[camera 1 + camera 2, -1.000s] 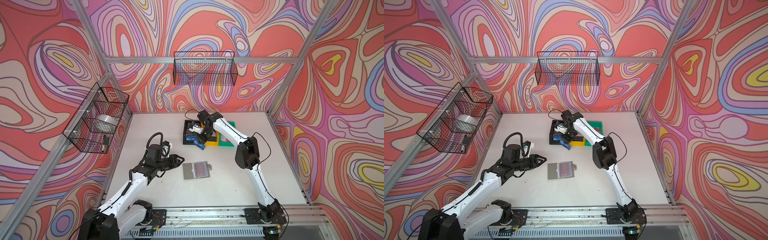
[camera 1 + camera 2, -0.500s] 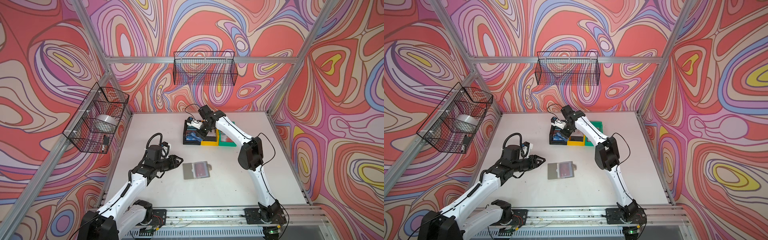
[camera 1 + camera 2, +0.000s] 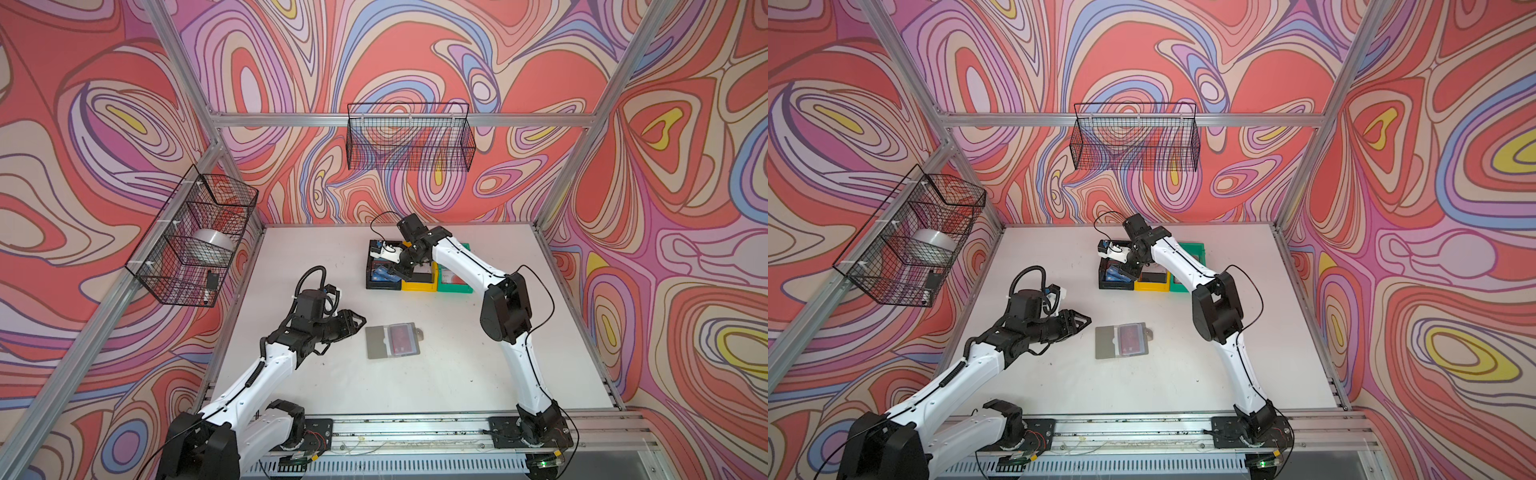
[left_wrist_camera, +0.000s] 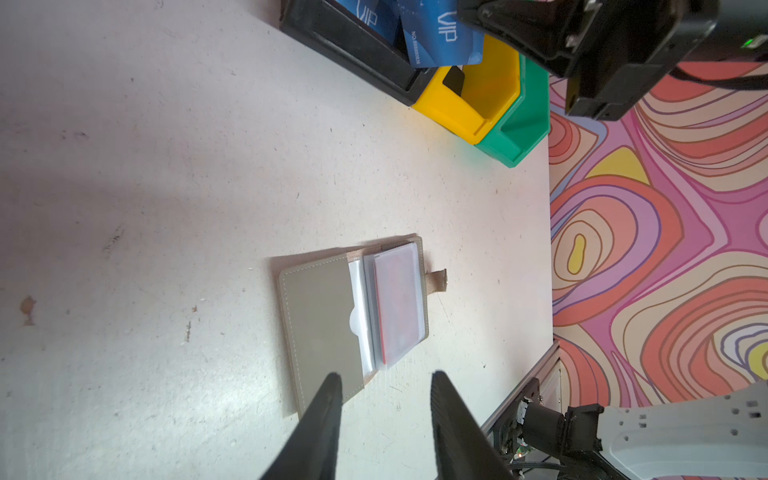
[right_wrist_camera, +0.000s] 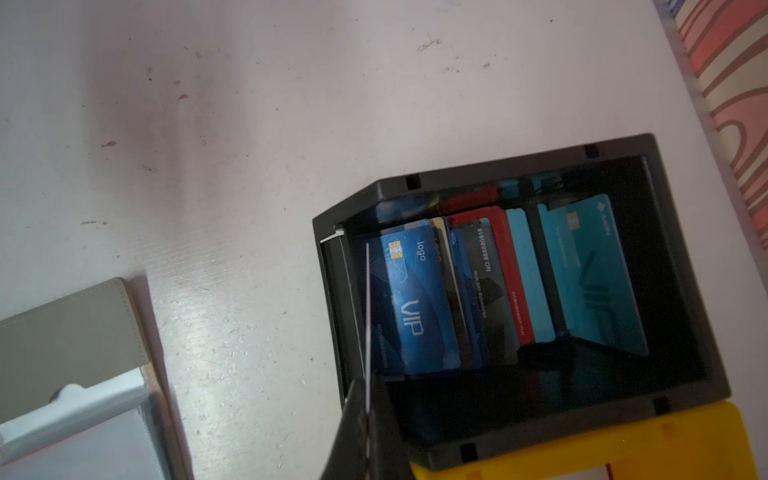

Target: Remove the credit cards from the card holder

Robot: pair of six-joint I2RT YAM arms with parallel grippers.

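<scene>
Right wrist view: right tool (image 5: pixel 368 388) is pinching a card (image 5: pixel 368 311) edge-on at the black bin's (image 5: pixel 540 166) wall; best releasing only once inside.

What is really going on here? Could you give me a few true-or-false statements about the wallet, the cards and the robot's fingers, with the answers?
1. The card holder lies open on the table. True.
2. The left fingers clamp the card holder. False: they stand apart, holding nothing.
3. The right fingers pinch a thin card above the black bin. True.
4. The black bin is empty. False: several cards stand inside.
</scene>
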